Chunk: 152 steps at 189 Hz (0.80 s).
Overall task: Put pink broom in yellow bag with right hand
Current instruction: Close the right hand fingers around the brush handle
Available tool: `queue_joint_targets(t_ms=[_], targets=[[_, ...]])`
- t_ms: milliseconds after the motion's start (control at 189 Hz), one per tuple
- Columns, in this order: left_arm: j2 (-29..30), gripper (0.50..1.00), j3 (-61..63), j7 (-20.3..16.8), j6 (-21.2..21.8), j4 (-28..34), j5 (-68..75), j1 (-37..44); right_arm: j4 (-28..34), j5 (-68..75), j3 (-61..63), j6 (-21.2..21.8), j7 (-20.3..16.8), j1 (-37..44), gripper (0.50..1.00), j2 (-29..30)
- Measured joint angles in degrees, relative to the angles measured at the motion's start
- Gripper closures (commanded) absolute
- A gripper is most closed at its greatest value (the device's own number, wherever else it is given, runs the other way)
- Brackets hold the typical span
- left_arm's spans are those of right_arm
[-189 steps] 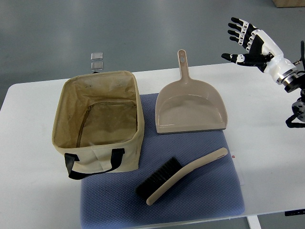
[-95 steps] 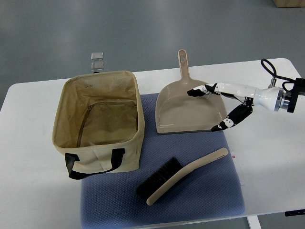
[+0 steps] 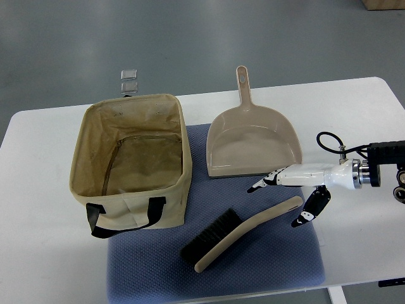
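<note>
While the right hand hangs low over the blue mat, fingers spread and holding nothing, one pink broom lies diagonally on that mat — bristles toward the near left, handle tip just beside the hand's lower finger. One dustpan sits behind the hand, its front lip near the extended fingers. One yellow bag stands open at the left, close to the broom — one black strap on its near side. All rest on one white surface.
</note>
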Motion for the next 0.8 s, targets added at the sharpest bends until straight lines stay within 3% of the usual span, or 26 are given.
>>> queue_joint_targets(t_ms=[401,538,802], targets=[[0.0,0.5,0.0,0.0,0.0,0.0,0.0,0.0,-0.33,-3.36,-0.27,-6.99,-0.49,-3.9,0.599,2.56],[0.0,0.5,0.0,0.0,0.0,0.0,0.0,0.0,-0.63,-4.63,-0.29,-8.47,-0.56,-4.65,0.668,3.37],[0.0,0.5,0.0,0.0,0.0,0.0,0.0,0.0,-1.45,-5.12,-0.29,-9.33,-0.57,-5.03,0.705,3.86]])
